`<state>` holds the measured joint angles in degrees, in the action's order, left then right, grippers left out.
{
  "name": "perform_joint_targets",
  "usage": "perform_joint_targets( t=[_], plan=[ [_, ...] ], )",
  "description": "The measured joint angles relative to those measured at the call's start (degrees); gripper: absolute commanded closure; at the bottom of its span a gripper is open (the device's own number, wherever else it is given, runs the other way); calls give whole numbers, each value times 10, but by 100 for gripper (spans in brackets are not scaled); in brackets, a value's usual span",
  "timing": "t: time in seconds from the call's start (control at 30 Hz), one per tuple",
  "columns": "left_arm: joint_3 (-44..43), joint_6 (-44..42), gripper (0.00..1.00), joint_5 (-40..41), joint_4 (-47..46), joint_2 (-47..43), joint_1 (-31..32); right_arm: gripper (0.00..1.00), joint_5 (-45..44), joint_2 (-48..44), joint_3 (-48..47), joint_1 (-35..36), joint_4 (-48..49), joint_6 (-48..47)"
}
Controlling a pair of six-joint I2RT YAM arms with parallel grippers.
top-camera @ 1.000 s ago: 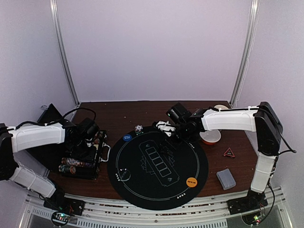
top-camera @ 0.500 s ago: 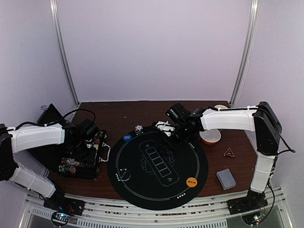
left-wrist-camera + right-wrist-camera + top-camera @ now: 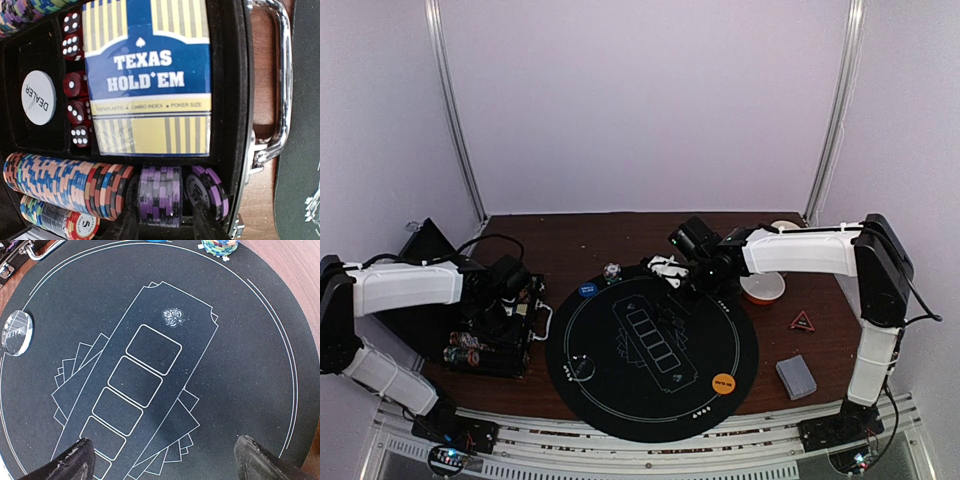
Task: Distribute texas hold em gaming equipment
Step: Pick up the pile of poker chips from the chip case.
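Plainly, the move turns on the left pincer (image 3: 162, 227) and the purple chips (image 3: 160, 192). The chips lie right between its fingers (image 3: 127, 225), in the near trough of the case (image 3: 235, 100), below the card box (image 3: 150, 75). The trough's chips stand on edge in a row that runs across the wrist view. The fingers flank the purple group from either end, so a squeeze would likely press along the row's axis rather than across it. The jaws stand part-way in, close on both sides of the group; whether they bite yet I cannot tell. The case sits at the table's left, under the left arm and beside the mat (image 3: 240, 340). The right pincer (image 3: 165, 462) hangs over the mat with jaws wide and nothing between them, well apart from the case. The lift therefore looks to fall to the left arm, straight up out of the trough.
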<state>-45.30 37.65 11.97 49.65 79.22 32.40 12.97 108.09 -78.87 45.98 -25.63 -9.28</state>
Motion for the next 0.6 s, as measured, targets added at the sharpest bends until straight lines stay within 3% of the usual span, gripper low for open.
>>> perform_joint_targets(
  t=[0.2, 0.47, 0.6],
  plan=[
    [7, -11, 100, -7, -12, 4, -18, 0, 0, 0, 0, 0, -1, 0],
    [4, -14, 100, -19, -5, -10, -21, 0, 2, -2, 0, 0, -5, 0],
    [-48, -13, 100, -17, 38, -43, -21, 0, 3, -19, -3, 0, -7, -2]
  ],
)
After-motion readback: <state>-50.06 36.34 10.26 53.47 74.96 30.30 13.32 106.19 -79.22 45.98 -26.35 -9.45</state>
